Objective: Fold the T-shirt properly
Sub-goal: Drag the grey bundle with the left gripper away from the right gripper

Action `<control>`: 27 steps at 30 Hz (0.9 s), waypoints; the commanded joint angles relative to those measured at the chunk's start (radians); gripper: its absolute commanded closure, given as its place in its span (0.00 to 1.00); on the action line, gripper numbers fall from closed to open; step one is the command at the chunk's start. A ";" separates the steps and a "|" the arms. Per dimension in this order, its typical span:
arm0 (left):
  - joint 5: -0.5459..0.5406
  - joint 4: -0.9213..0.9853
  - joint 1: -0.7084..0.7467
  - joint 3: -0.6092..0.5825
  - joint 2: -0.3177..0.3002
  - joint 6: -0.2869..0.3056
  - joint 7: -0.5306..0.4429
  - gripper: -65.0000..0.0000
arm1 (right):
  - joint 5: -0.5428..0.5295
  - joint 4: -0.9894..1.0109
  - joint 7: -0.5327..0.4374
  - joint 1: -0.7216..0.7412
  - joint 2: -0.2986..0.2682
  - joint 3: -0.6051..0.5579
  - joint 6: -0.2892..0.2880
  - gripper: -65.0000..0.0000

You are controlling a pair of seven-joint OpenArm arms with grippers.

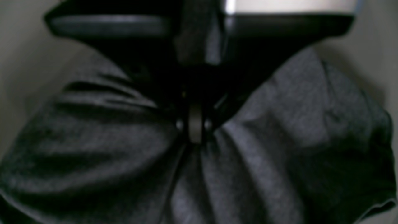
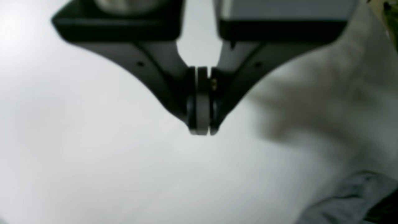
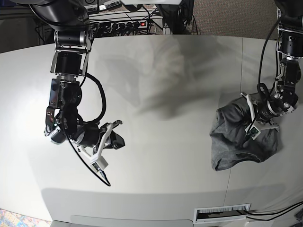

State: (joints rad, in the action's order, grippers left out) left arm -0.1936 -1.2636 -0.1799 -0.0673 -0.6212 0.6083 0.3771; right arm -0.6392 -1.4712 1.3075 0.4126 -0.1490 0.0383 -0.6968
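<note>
The grey T-shirt [image 3: 239, 142] lies crumpled in a heap at the right side of the white table [image 3: 165, 94]. My left gripper [image 3: 252, 125] sits on the heap's upper part. In the left wrist view the left gripper [image 1: 195, 137] is shut on a bunched pinch of the T-shirt [image 1: 273, 124], with folds radiating from the tips. My right gripper [image 3: 118, 140] is far to the left over bare table. In the right wrist view it [image 2: 201, 130] is shut and empty, and an edge of the T-shirt [image 2: 348, 199] shows at the bottom right.
A power strip and cables [image 3: 128, 21] lie beyond the table's back edge. A slotted vent [image 3: 222, 213] sits at the front edge. A seam [image 3: 242, 71] runs down the table at the right. Arm shadows fall across the table's middle.
</note>
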 commanded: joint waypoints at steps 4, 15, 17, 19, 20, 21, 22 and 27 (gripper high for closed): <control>-0.090 -0.112 -0.019 0.005 -0.025 0.003 0.095 1.00 | -0.026 -0.021 -0.013 0.031 -0.018 0.003 -0.001 1.00; -0.230 -0.490 0.047 0.005 -0.027 -0.154 0.316 1.00 | -0.027 -0.093 0.001 -0.058 -0.032 0.003 -0.001 1.00; -0.223 -0.547 0.091 0.005 -0.027 -0.186 0.334 1.00 | -0.027 -0.136 0.001 -0.093 -0.055 0.003 -0.001 1.00; -0.197 -0.599 0.143 0.005 -0.027 -0.220 0.343 1.00 | -0.027 -0.174 -0.005 -0.132 -0.084 0.003 -0.001 1.00; -0.175 -0.626 0.171 0.006 -0.027 -0.240 0.343 1.00 | -0.026 -0.193 -0.012 -0.153 -0.098 0.003 -0.001 1.00; -0.153 -0.653 0.198 0.008 -0.027 -0.264 0.343 1.00 | -0.026 -0.210 -0.023 -0.173 -0.113 0.003 -0.001 1.00; -0.139 -0.681 0.226 0.014 -0.027 -0.285 0.342 1.00 | -0.026 -0.229 -0.037 -0.194 -0.128 0.003 -0.001 1.00; -0.136 -0.806 0.382 0.114 -0.016 -0.328 0.340 1.00 | -0.026 -0.320 -0.057 -0.300 -0.162 0.038 -0.001 1.00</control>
State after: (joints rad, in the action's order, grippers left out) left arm -0.3248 -2.0563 0.2127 0.0391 -0.6231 0.2844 0.7334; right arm -0.6533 -1.7767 1.2709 0.0959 -0.2985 0.0700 -0.6971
